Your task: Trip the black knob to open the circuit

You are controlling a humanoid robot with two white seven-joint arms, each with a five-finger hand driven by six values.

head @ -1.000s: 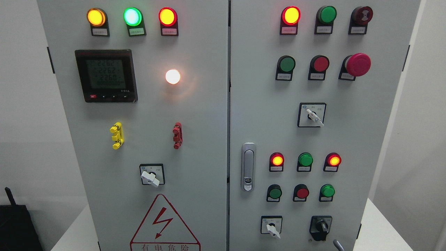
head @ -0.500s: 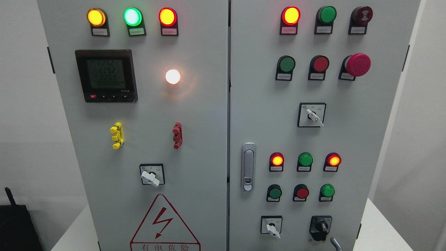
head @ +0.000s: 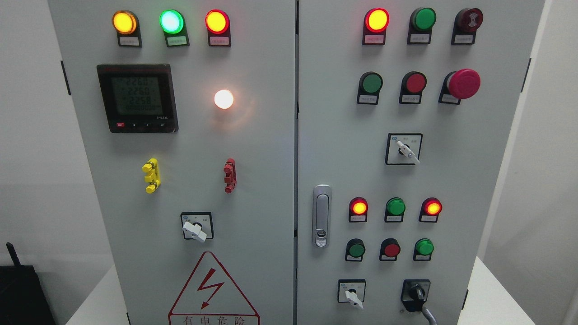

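Grey painted steel makes up the two-door electrical cabinet [head: 253, 149], and the black rotary knob [head: 416, 294] sits on its small square plate near the lower right corner of the right door. One thin grey fingertip [head: 430, 314] rises from the bottom edge and touches the knob's lower right side; I cannot tell which hand it belongs to, nor whether the fingers are spread or curled. Three white-handled selector switches [head: 195, 230] are spread over both doors. One red mushroom-shaped stop button [head: 462, 83] sits toward the right door's upper right corner, one black digital meter [head: 137, 98] toward the left door's upper left.
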